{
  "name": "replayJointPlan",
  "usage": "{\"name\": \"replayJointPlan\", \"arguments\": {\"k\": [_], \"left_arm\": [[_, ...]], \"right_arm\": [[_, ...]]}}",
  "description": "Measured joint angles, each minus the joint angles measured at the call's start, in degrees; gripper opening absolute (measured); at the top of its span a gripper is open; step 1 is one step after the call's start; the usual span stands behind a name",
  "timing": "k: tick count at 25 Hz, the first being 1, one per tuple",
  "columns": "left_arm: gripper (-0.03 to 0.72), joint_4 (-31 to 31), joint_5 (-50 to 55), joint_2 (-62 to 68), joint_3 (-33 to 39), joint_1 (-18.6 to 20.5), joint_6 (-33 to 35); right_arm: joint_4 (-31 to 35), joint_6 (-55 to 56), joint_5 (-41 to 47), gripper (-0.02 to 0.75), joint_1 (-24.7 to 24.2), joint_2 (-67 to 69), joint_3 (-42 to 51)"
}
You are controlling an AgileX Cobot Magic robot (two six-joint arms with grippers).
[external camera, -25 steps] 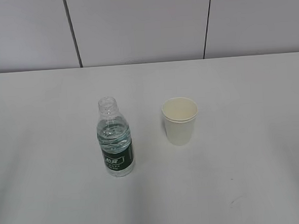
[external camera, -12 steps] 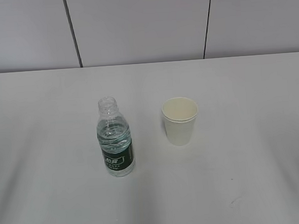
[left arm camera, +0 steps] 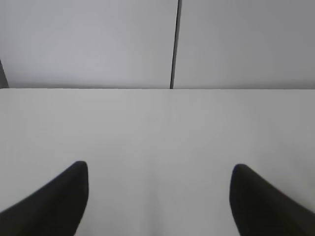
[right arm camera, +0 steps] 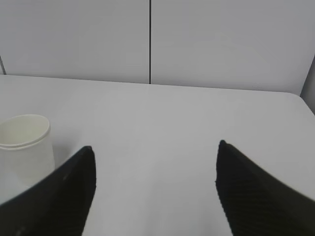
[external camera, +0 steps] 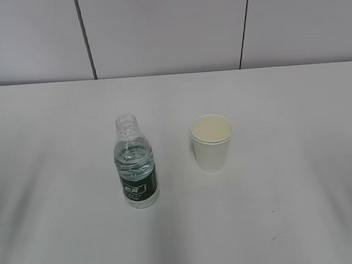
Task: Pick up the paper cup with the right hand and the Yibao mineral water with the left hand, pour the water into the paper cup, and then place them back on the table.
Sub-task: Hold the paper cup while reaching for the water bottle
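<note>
Over the last second the only shift I can make out is on the large plain white flat tabletop (external camera: 182,239), where soft grey shading (external camera: 25,201) has spread and deepened across its near left and near right parts, though too faintly to trace its edges.

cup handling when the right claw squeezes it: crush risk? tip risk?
The cup looks like thin paper and empty, so it is probably light and may dent under a hard squeeze. It tapers to a narrow base, so a side nudge could tip or slide it. The rolled rim likely stiffens the top; gripping just under it seems safer.
</note>
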Motion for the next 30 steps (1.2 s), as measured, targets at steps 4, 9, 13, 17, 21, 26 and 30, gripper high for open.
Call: {"name": "replayJointPlan", "arguments": {"k": [4,9,13,17,21,26,30], "left_arm": [[0.54,-0.74,-2.51,3.18,0.0,0.0,-0.05],[0.54,-0.84,-7.43,6.77,0.0,0.0,-0.05],[0.54,-0.84,-10.29,9.18,0.0,0.0,-0.05],[0.54,-0.33,-12.41,12.28,-0.05,-0.05,-0.05],[0.54,1.44,-14.65,16.91,-0.05,-0.05,-0.05],[0.54,5.55,-21.24,24.42,-0.05,-0.05,-4.46],[0.526,16.22,-33.4,32.95,-0.14,-0.05,-5.34]], "right_arm": [[0.0,-0.38,-4.19,0.593,0.0,3.98,0.0],[0.0,-0.51,-14.36,0.593,0.0,13.6,0.0],[-0.21,-0.63,-22.92,0.593,0.0,21.52,0.0],[-0.85,-1.23,-30.03,0.593,0.0,30.27,0.0],[-3.1,-2.71,-37.1,0.592,0.0,37.42,0.0],[-5.0,-2.87,-43.91,0.592,0.0,46.26,-0.36],[-7.7,-3.07,-47.89,0.592,0.0,54.25,-0.46]]}}
